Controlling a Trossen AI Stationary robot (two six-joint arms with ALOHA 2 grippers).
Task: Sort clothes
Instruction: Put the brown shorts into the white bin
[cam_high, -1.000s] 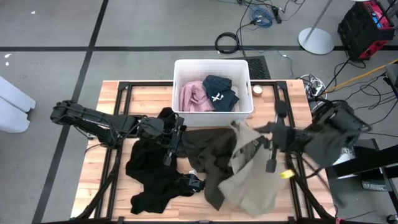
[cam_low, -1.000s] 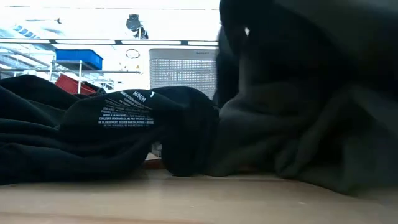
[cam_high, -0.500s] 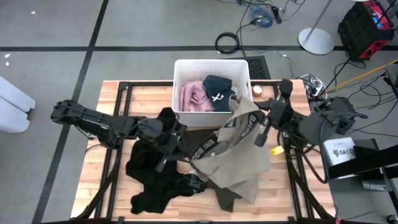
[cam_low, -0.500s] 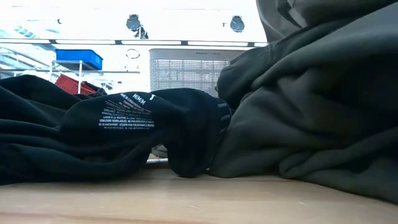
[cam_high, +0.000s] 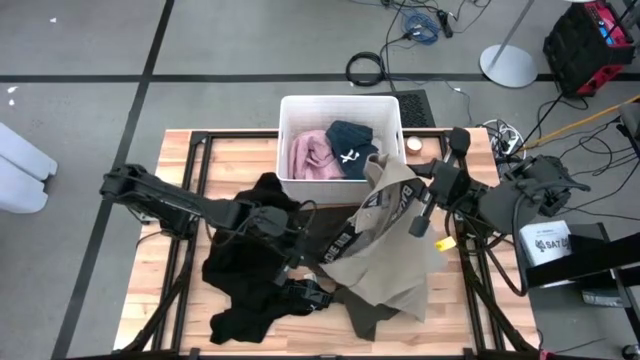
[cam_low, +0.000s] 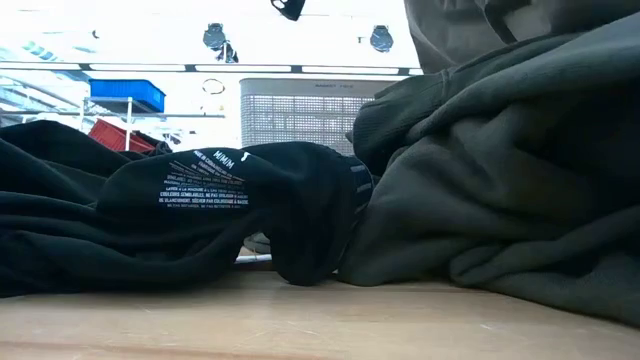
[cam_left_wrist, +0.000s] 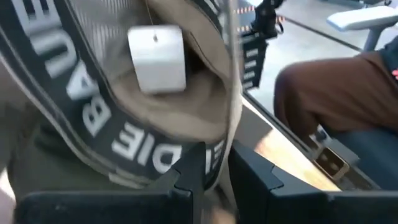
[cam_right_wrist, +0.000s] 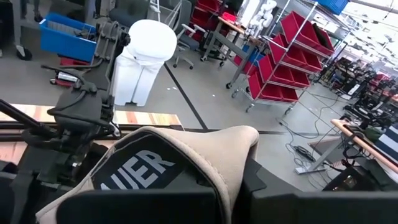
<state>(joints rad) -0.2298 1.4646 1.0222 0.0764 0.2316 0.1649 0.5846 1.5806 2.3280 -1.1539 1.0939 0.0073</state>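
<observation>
Left gripper (cam_high: 293, 243) advanced | right pinches khaki-tan garment (cam_high: 385, 255)

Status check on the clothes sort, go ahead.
Right gripper shut on khaki garment, left gripper still part open at its band, by the white bin. Olive garment underneath, black clothes beside.

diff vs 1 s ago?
The right claw, shut on the khaki garment, carried it from the table's right side up toward the bin; it now hangs spread over the olive garment. The left claw came down and is still part open at the khaki's banded edge. Pink and blue clothes in the bin and the black pile stayed.
</observation>
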